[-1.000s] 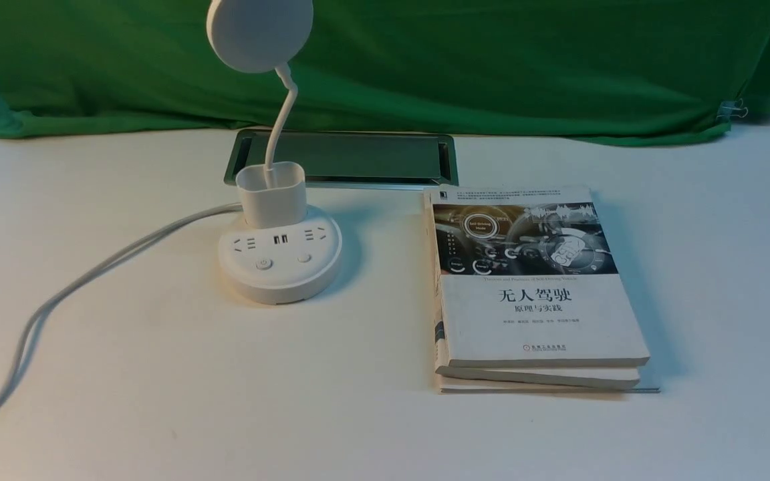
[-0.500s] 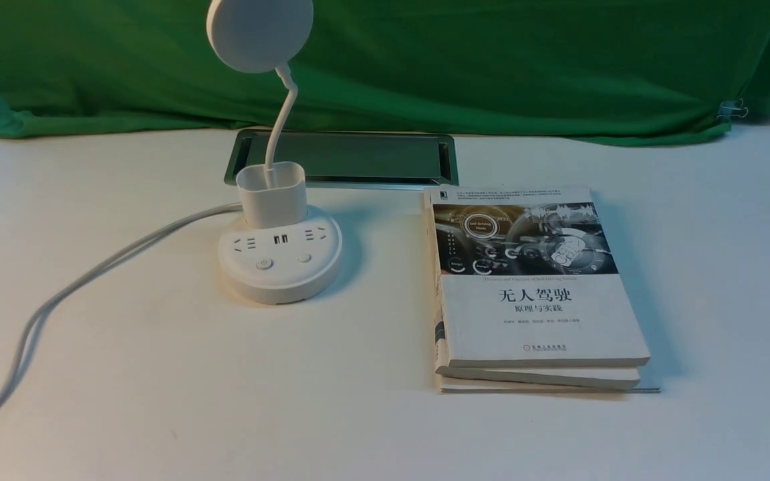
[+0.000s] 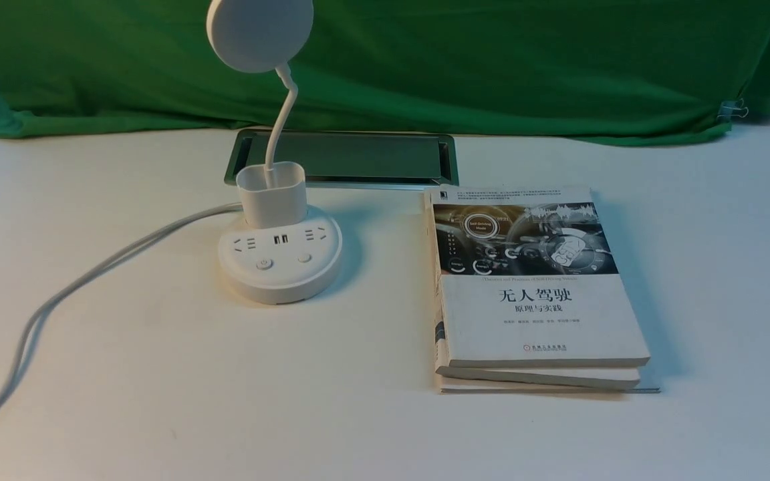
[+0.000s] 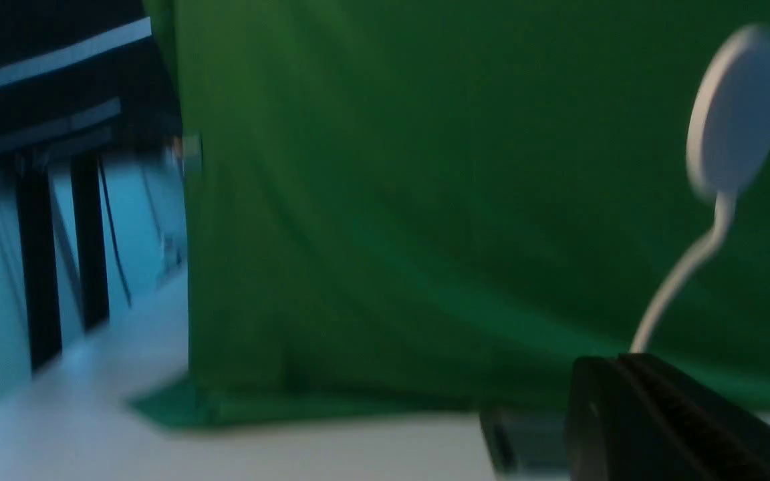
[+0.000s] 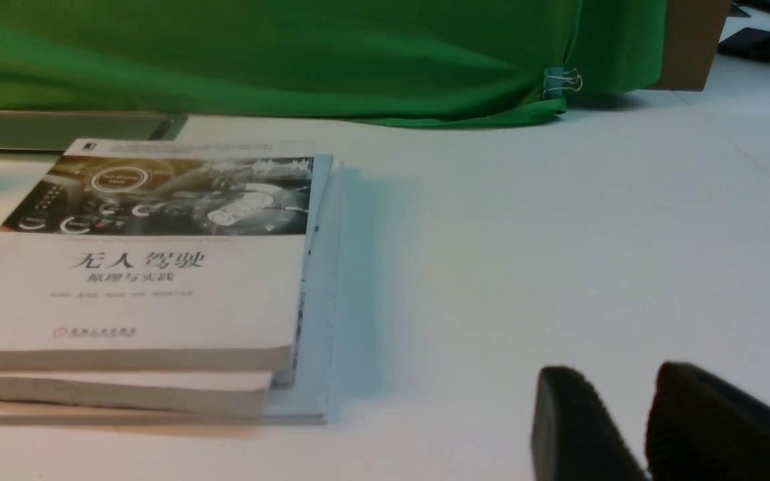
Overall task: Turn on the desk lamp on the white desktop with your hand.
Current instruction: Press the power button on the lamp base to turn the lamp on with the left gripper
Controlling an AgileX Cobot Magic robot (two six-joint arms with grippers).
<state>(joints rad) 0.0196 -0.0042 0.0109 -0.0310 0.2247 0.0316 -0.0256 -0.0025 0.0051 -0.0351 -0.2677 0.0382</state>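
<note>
Careful: left jaws [image 4: 615, 364] together, right [image 5: 615, 374] slightly spread; if I press off-centre, lamp [image 3: 281, 267], left of frame, could slide.

White lamp [image 3: 281, 260] — plain green cloth [image 3: 492, 67] behind.

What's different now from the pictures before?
The left arm's black gripper slipped out of the front view's bottom left corner, uncovering more pale cord. Nothing got grabbed or let go there. The white round-headed plastic lamp and the stacked paper books stayed put.
</note>
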